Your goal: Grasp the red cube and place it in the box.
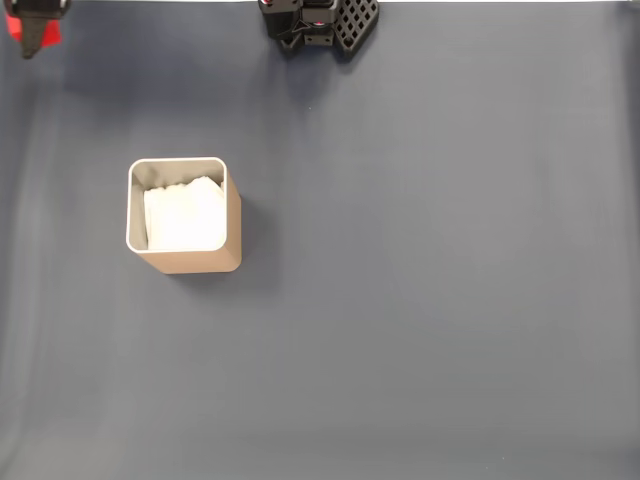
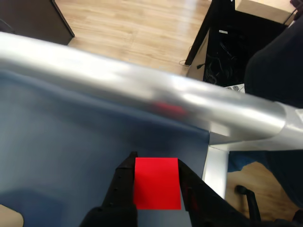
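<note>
In the wrist view we see our gripper (image 2: 156,182) clamped on the cube (image 2: 157,183), a black finger (image 2: 122,182) pressed to each side of its red face. Beyond it runs a blue-grey mat (image 2: 71,142), bounded by a broad silver rail (image 2: 142,94) that crosses the picture on a slant and meets a pale leg (image 2: 215,168) at the right. Past the rail lies a wooden floor (image 2: 137,28), with dark furniture (image 2: 222,38) at the upper right. In the fixed view, the cube (image 1: 40,33) shows as a red patch in the top left corner, with a dark part of the gripper (image 1: 33,22) over it; we cannot judge the jaws from here. The box (image 1: 184,214) stands upright on the mat (image 1: 420,280), left of centre and well apart from the cube, its white lining (image 1: 183,215) visible inside the pale rim. The arm's black base (image 1: 320,22) sits at the top edge, near the middle.
</note>
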`<state>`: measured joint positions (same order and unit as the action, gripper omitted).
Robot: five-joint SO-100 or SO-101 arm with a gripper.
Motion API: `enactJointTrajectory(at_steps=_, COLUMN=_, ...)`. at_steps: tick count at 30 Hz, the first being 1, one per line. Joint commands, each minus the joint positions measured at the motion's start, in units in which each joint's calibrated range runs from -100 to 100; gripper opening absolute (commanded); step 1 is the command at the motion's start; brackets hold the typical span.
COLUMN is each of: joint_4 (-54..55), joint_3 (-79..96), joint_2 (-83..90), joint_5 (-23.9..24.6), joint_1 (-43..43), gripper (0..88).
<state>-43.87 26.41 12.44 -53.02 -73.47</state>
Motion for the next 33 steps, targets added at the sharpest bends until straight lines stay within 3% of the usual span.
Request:
enactJointTrajectory(at_steps=1, joint_4=-5.1, joint_3=-7.5, joint_2=4.1, joint_5=-0.3, joint_1=1.4, gripper=11.5)
enactJointTrajectory(at_steps=15, joint_4=-22.1, joint_3=-18.3, joint_2=10.9, joint_5=-2.7, joint_1=7.5, gripper=10.2)
enactJointTrajectory(at_steps=33, joint_4=-26.3, joint_3=-18.6, joint_2=20.4, joint_5=-3.5, joint_1=18.8, gripper=9.9)
